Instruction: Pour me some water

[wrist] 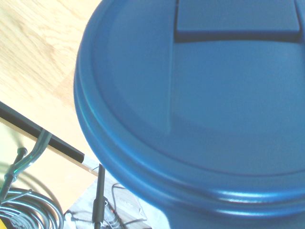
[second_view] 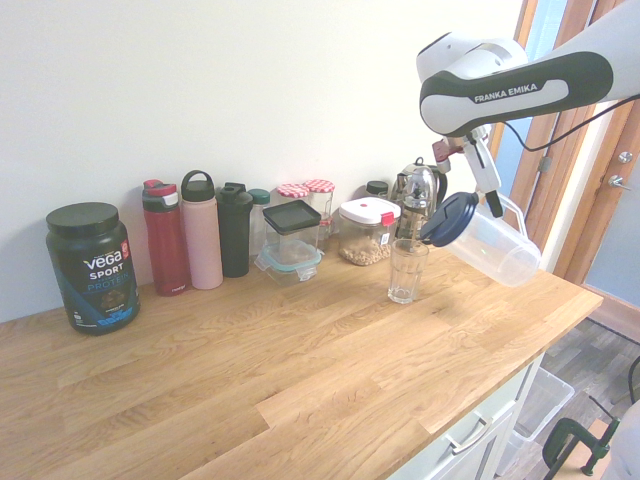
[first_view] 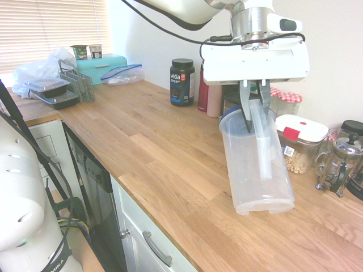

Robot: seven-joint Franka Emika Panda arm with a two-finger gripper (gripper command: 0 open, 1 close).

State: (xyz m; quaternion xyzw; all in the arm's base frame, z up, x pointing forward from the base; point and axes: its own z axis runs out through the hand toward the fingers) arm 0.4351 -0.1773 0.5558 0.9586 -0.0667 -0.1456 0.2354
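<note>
Gripper (first_view: pixel 254 116) w/ jaws clamped on handle of clear pitcher (first_view: pixel 255 164), blue lid (second_view: pixel 449 219), held up off wood counter (first_view: pixel 170 153) & tipped, lid end over empty glass (second_view: pixel 407 271) on counter; behind: food tubs, bottles, Vega tub (second_view: pixel 92 265) by wall

Clear, smooth plastic pitcher (second_view: pixel 492 247) with glossy dark-blue plastic lid (wrist: pixel 200 100). Ribbed clear drinking glass (second_view: pixel 407 271). Matt oak-plank wooden countertop (second_view: pixel 300 380).
</note>
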